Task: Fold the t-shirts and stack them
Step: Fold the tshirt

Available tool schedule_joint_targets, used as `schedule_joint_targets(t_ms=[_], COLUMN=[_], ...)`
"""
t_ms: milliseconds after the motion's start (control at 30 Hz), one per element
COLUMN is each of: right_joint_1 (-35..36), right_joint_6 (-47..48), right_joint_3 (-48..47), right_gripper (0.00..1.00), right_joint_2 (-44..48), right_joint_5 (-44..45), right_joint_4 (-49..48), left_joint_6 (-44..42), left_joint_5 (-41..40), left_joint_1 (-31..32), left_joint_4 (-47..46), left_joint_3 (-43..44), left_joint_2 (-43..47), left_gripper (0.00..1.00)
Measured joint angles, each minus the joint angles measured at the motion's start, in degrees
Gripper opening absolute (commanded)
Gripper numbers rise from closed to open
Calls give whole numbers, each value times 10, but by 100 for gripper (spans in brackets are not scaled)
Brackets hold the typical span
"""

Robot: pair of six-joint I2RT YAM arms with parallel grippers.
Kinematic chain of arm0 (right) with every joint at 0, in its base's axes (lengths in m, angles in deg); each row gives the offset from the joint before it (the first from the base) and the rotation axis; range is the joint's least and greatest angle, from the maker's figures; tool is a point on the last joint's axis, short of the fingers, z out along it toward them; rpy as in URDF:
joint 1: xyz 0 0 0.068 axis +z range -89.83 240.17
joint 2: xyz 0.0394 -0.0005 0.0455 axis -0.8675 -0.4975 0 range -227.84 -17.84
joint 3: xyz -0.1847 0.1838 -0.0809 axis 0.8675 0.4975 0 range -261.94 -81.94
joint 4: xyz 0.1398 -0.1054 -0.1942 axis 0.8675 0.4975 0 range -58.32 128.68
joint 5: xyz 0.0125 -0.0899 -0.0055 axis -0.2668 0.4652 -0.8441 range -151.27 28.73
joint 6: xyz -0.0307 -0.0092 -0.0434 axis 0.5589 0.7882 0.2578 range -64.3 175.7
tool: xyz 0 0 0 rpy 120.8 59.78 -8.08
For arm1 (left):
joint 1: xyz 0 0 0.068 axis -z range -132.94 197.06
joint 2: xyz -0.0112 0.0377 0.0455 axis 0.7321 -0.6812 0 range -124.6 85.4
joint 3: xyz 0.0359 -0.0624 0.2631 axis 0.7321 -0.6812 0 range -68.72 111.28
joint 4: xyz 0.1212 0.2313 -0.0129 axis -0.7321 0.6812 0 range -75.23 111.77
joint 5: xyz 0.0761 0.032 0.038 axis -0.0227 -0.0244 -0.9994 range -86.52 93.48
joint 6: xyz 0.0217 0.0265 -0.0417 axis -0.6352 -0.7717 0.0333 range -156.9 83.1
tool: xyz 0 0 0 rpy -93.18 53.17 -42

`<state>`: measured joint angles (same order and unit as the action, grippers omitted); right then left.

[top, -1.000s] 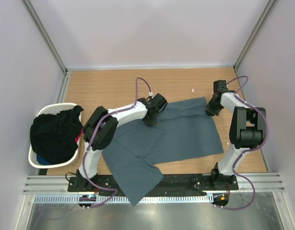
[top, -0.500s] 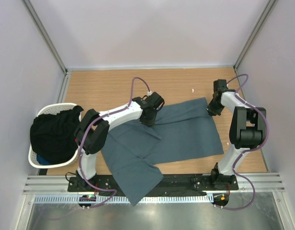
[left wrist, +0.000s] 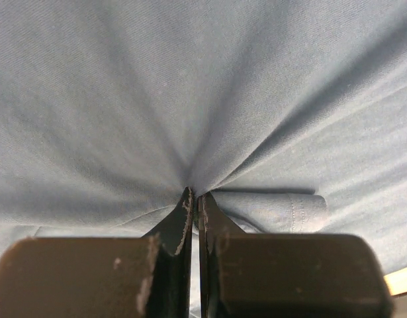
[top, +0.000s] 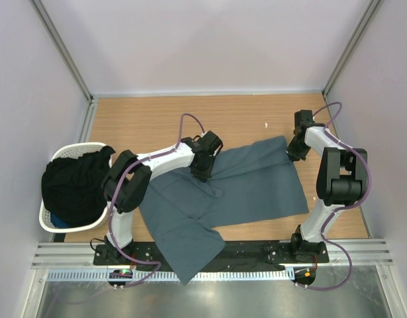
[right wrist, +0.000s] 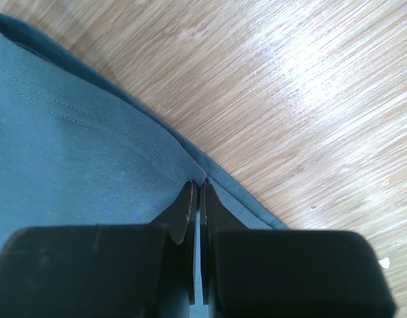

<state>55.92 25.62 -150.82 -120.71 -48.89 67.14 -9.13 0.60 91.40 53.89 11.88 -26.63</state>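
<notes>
The slate t-shirt (top: 256, 189) lies spread across the wooden counter (top: 150, 122). Most of it is flat, and its near left part hangs over the counter's front edge, across the arms' mounting rail.

The left gripper (top: 202, 169) is on the shirt, in from its far edge, about halfway along it. In the left wrist view, the left gripper (left wrist: 194, 199) has its fingers pressed together on a pinch of cloth. Creases fan outward from the tips, and a small rolled fold lies just to the right of them. The left arm rises from its base by the shirt's near left part and bends sharply at the elbow. Its forearm runs above the shirt's left side, with the wrist pointing down.

The right gripper (top: 294, 152) is at the shirt's far right corner. In the right wrist view, the right gripper (right wrist: 196, 189) is closed at the stitched hem, which seems to be caught between the tips, though the fingers hide the contact itself. The right arm stands folded beside the shirt's right edge, with its forearm reaching away and its wrist tipped down.

Well to the left of the shirt, a white laundry basket (top: 45, 218) holds a heap of black clothing (top: 74, 185).
</notes>
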Motion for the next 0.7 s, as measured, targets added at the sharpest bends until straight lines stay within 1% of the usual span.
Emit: schedule_joint_targets(t_ms=[133, 167, 200, 233, 267, 333, 367, 433, 467, 567, 700], right_joint_1=[0, 0, 0, 0, 0, 0, 0, 0, 0, 0, 0], right_joint_6=[1, 2, 4, 6, 9, 16, 18, 23, 26, 30, 30], right_joint_3=[0, 0, -1, -2, -4, -14, -21, -31, -34, -37, -37], right_gripper=[1, 1, 1, 3, 4, 6, 8, 8, 8, 8, 7], right_joint_2=[0, 0, 0, 0, 0, 0, 0, 0, 0, 0, 0], right_joint_5=[2, 3, 5, 6, 7, 9, 8, 5, 3, -3, -5], right_joint_4=[3, 5, 9, 13, 19, 33, 38, 42, 43, 45, 50], left_joint_6=[-1, -1, -2, -2, -2, -2, 0, 4, 9, 29, 68], left_joint_5=[10, 11, 11, 12, 12, 14, 16, 18, 19, 25, 25], left_joint_1=[0, 0, 0, 0, 0, -2, -3, -8, -14, -44, -118], left_joint_4=[-3, -3, -3, -3, -3, -1, 2, 6, 7, 6, -4], left_joint_3=[-1, -1, -1, 0, 0, 5, 10, 22, 28, 33, 19], left_joint_2=[0, 0, 0, 0, 0, 0, 0, 0, 1, 15, 68], left_gripper=[5, 9, 11, 15, 25, 37, 48, 55, 60, 67, 71])
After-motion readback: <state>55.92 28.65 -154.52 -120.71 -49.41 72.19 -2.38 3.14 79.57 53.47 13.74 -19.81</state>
